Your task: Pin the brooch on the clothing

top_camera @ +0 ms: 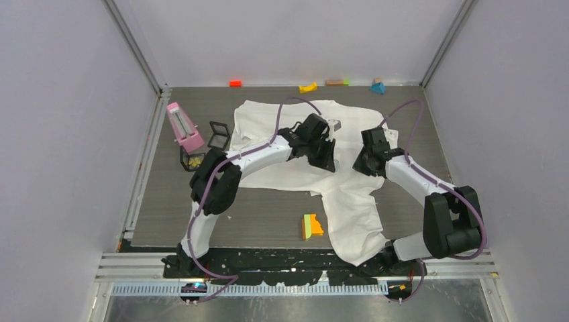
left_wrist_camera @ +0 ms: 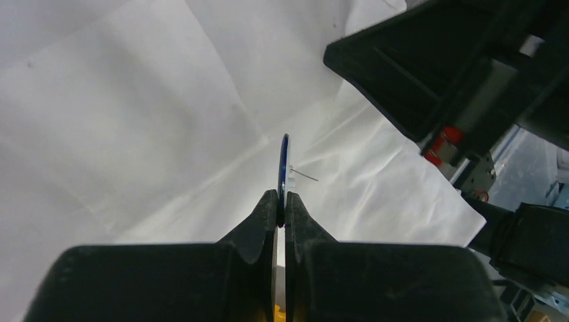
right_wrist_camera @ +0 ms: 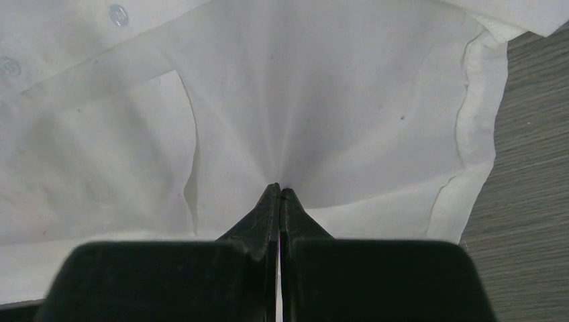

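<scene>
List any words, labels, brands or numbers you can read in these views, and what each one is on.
None can be read in any view.
The brooch shows only its thin edge, so its face is hidden.
The shirt and its button show no print.
The pink object is too small to tell.

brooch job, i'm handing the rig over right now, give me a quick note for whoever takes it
Left claw: shut on the brooch, held edge-on just above the shirt, with its pin sticking out free.
Right claw: shut, pinching up a fold of the shirt.
The shirt lies spread on the table, with both claws over its upper part.
Done: brooch in hand, fabric gathered.
Left: push the pin through the fabric and fasten it. The pin is not in the cloth yet.
</scene>
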`<action>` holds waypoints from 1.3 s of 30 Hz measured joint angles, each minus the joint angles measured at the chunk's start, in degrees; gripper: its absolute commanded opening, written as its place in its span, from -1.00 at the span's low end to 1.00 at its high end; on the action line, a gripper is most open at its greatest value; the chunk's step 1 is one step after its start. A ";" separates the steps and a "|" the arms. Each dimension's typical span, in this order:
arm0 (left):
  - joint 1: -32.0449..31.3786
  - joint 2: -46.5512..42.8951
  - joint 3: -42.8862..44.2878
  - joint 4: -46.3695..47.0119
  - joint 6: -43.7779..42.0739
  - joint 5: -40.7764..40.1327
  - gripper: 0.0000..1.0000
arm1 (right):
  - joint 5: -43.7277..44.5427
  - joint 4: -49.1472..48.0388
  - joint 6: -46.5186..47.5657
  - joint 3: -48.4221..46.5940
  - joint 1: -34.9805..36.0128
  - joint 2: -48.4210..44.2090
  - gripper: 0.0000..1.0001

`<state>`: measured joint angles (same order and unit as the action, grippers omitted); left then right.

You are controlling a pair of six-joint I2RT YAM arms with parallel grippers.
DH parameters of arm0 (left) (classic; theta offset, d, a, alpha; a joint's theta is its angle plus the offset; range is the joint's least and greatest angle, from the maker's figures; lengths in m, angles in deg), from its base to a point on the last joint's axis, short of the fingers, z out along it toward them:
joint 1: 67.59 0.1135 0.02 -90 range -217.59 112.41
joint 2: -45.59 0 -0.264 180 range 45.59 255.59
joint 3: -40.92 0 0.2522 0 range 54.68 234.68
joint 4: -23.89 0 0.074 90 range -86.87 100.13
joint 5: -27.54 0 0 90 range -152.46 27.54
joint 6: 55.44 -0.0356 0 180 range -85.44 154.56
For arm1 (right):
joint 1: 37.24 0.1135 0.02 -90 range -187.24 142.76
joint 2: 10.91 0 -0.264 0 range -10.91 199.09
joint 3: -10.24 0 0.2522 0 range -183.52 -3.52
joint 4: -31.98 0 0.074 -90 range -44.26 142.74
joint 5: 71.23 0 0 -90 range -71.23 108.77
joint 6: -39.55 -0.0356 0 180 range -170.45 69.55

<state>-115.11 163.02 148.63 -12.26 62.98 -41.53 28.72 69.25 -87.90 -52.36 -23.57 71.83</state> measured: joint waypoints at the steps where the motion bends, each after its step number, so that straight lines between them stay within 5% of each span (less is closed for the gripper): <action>1: -0.37 1.55 1.46 -0.61 -0.07 -0.66 -1.00 | -0.35 -0.79 -0.33 1.03 0.00 -1.16 -0.99; 12: -2.54 10.62 10.86 -6.91 -0.33 -6.05 -1.00 | -4.79 -6.73 -2.40 5.62 0.00 -6.40 -0.99; 39: -3.52 15.26 16.41 -10.05 -1.66 -6.62 -1.00 | -13.07 -12.37 -4.37 6.32 0.00 -4.96 -0.99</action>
<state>-118.63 178.28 165.04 -22.32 61.32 -48.16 15.65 56.88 -92.27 -46.05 -23.57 66.87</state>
